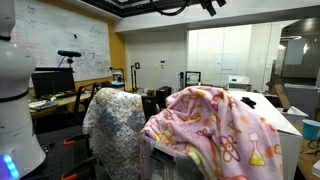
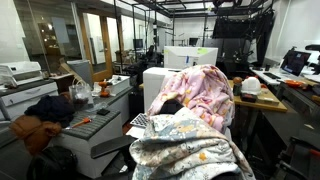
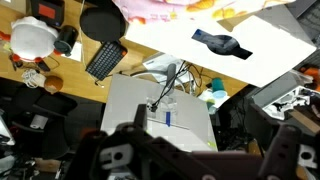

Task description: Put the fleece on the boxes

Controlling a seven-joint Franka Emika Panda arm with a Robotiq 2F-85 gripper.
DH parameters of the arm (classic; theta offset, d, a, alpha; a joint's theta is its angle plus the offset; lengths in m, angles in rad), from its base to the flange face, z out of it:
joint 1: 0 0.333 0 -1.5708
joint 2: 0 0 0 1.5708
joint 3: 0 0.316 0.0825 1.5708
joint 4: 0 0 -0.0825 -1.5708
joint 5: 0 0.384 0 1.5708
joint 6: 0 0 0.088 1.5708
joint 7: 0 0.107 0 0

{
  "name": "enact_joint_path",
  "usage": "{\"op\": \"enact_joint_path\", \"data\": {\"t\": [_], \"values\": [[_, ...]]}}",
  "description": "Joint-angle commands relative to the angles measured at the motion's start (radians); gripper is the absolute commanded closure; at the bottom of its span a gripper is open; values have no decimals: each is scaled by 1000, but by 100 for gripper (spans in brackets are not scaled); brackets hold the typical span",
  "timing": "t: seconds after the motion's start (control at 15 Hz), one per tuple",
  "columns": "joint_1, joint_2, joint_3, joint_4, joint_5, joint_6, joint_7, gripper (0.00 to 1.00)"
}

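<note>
Claw (image 3: 205, 155) spread wide, empty, high overhead. Fleece (image 1: 205, 125) well below claw, not gripped, draped over bulky heap. Boxes under it only partly hidden. Judgement: placement looks done, little left beyond parking arm clear

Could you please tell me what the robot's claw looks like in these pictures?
The claw is black: two bulky, blocky fingers with rounded, knuckle-like joints, blurred in the wrist view. In an exterior view it is only a small dark angular shape at the top edge. No markings can be made out; the arm's white lower part is plainly visible in the first exterior view.
</note>
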Motion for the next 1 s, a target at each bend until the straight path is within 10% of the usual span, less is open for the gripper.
{"op": "enact_joint_path", "data": {"t": [0.0,0.33,0.4,0.93], "values": [[37,-113,13,-118,-52,-36,-24,0],[43,-182,14,-284,-64,20,-26,0],[-157,-177,204,-311,-27,23,-54,0],[-581,-187,682,-519,153,70,-118,0]]}}
